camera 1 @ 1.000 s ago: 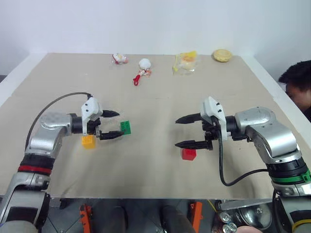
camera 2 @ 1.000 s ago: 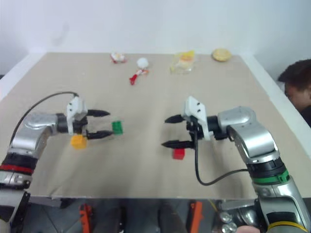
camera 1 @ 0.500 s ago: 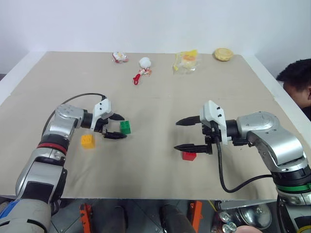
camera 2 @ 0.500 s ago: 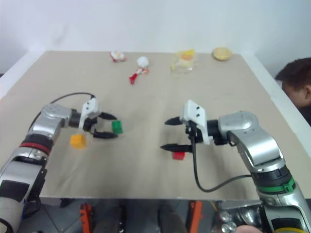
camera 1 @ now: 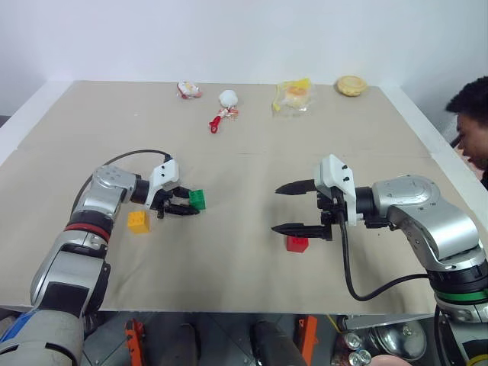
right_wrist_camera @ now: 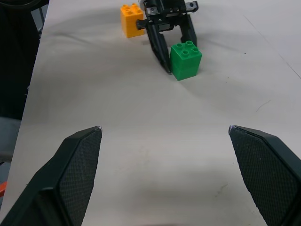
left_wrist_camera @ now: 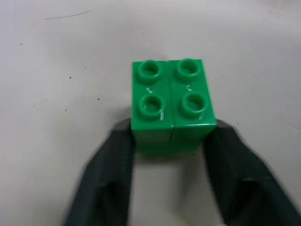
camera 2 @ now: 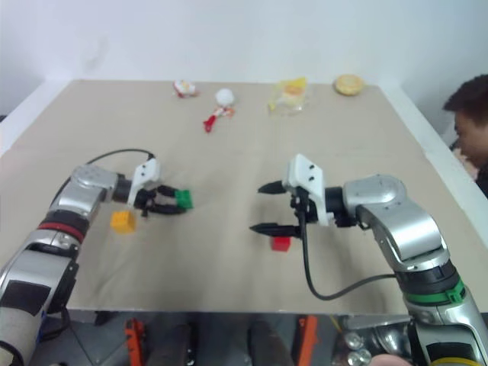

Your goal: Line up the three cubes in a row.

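The green cube (camera 1: 197, 200) stands on the tan table (camera 1: 244, 164), left of the middle. My left gripper (camera 1: 191, 204) is shut on it, and its two black fingers (left_wrist_camera: 108, 174) press the cube's opposite sides (left_wrist_camera: 171, 108). The yellow-orange cube (camera 1: 138, 222) rests just behind that gripper, nearer the table's left and front. Right of the middle, the red cube (camera 1: 296, 244) lies on the table under the lower finger of my right gripper (camera 1: 276, 210). That gripper hangs open above the table with nothing in it. The right wrist view shows the green cube (right_wrist_camera: 185, 60) and yellow-orange cube (right_wrist_camera: 131, 20) ahead.
Along the far edge lie a small red-and-white toy (camera 1: 187, 91), a white ball-shaped toy (camera 1: 226, 99) with a red piece, a crumpled yellow wrapper (camera 1: 293, 95) and a round yellow item (camera 1: 351, 85). A person (camera 1: 474, 118) leans in at the right edge.
My left gripper has come down and forward to the green cube and shut on it. The right gripper has stayed open in place above the red cube.
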Motion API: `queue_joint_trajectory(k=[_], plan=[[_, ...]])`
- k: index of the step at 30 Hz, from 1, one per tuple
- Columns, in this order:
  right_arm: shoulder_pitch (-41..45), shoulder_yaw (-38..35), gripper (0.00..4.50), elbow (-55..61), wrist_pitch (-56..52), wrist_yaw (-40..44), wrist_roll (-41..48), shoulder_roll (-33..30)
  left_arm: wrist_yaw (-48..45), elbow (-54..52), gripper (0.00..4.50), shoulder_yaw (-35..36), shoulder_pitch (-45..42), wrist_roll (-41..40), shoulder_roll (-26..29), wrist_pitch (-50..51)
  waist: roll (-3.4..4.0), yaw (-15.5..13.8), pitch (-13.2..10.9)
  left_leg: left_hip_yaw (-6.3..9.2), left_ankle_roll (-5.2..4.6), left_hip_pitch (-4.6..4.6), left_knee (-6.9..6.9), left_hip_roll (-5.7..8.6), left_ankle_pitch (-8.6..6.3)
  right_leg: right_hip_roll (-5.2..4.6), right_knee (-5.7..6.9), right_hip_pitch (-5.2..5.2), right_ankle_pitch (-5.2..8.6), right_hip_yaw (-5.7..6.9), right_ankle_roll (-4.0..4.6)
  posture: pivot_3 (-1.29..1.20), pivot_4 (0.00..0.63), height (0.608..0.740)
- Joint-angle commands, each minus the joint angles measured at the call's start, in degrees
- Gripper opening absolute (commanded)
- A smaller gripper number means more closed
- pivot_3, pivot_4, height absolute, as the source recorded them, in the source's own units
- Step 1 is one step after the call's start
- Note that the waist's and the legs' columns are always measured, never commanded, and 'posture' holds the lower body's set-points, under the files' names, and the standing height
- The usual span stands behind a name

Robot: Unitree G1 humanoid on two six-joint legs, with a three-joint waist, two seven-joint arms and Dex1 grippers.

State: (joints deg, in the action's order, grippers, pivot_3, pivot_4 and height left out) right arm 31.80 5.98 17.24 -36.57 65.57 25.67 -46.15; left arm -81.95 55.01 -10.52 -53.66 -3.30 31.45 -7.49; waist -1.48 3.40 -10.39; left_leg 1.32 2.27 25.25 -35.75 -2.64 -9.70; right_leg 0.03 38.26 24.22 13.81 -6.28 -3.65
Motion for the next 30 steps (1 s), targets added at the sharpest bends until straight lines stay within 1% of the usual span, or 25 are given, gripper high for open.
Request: queue_joint_trajectory(k=[1, 5, 10, 12, 16, 20, 22, 26, 30], plan=[[0.71, -1.68, 4.50, 1.26, 0.29, -0.23, 0.84, -0.63, -0.41, -0.63, 1.29, 1.53, -1.24, -0.40, 0.07, -0.57, 0.00, 0.00, 0.00, 0.00, 0.00, 0.00, 0.00, 0.00, 0.00, 0.00, 0.00, 0.00, 0.00, 0.00, 0.00, 0.00, 0.150, 0.740], [0.93, -2.10, 4.50, 0.77, 0.41, -0.08, 1.08, -0.64, -0.33, -0.65, 1.29, 1.74, -1.24, -0.45, 0.02, -0.54, 0.00, 0.00, 0.00, 0.00, 0.00, 0.00, -0.01, 0.00, 0.00, 0.00, 0.01, 0.00, 0.00, 0.00, 0.00, 0.00, 0.150, 0.740], [0.19, -3.97, 4.50, 1.61, -0.16, 0.37, 2.67, -1.69, -4.36, -6.52, 1.29, 2.24, -0.21, -3.48, -0.71, 0.61, 0.00, -0.18, 0.00, 0.01, 0.00, 0.02, -0.01, 0.00, 0.00, 0.00, 0.02, 0.00, 0.00, 0.00, 0.00, 0.00, 0.150, 0.740], [-0.48, -5.06, 4.50, 2.27, -0.62, 0.64, 3.48, -2.65, -5.63, -10.32, 1.29, 1.97, 0.79, -4.62, -0.99, 1.85, 0.00, -0.48, 0.00, 0.00, 0.00, 0.02, -0.04, 0.00, 0.00, -0.01, 0.02, -0.02, 0.00, 0.00, 0.00, 0.00, 0.150, 0.740], [-4.16, -10.39, 4.50, 5.72, -2.34, 2.02, 8.36, -5.48, -7.49, -22.42, 1.29, 0.14, 5.03, -7.12, -1.81, 6.43, 0.00, -0.66, 0.00, 0.00, 0.00, 0.00, -0.03, -0.01, 0.00, 0.00, 0.02, -0.03, 0.01, 0.00, 0.00, 0.00, 0.150, 0.740], [-7.19, -14.23, 4.50, 7.84, -1.87, 0.49, 10.80, -5.70, -6.53, -30.73, 1.29, -2.14, 8.30, -6.96, -3.12, 10.07, 0.00, -0.66, 0.00, 0.02, 0.00, -0.04, -0.06, -0.01, 0.00, 0.00, 0.03, -0.07, 0.01, 0.00, 0.00, 0.00, 0.150, 0.740], [-8.45, -15.60, 4.50, 8.63, -1.72, -0.39, 11.83, -5.34, -5.16, -32.50, 1.29, -3.21, 9.03, -6.12, -4.35, 10.96, 0.00, -0.66, 0.00, 0.04, -0.02, -0.08, -0.13, -0.02, 0.01, 0.02, 0.04, -0.13, -0.05, 0.00, -0.03, 0.00, 0.150, 0.740], [-10.54, -16.97, 4.50, 10.08, -2.77, -1.44, 13.47, -6.20, -2.55, -32.78, 1.29, -5.32, 9.22, -4.22, -6.35, 10.95, 0.00, -0.64, 0.00, 0.03, -0.09, -0.13, -0.36, -0.02, 0.06, 0.03, 0.04, -0.23, -0.17, -0.01, -0.08, 0.00, 0.150, 0.740], [-11.62, -17.63, 4.50, 10.83, -2.93, -2.36, 14.05, -6.71, -1.44, -32.24, 1.29, -6.80, 9.01, -3.25, -7.19, 10.60, 0.00, -0.63, 0.00, -0.04, -0.17, -0.14, -0.48, -0.02, 0.11, 0.02, 0.04, -0.24, -0.19, -0.08, 0.12, 0.00, 0.150, 0.740]])
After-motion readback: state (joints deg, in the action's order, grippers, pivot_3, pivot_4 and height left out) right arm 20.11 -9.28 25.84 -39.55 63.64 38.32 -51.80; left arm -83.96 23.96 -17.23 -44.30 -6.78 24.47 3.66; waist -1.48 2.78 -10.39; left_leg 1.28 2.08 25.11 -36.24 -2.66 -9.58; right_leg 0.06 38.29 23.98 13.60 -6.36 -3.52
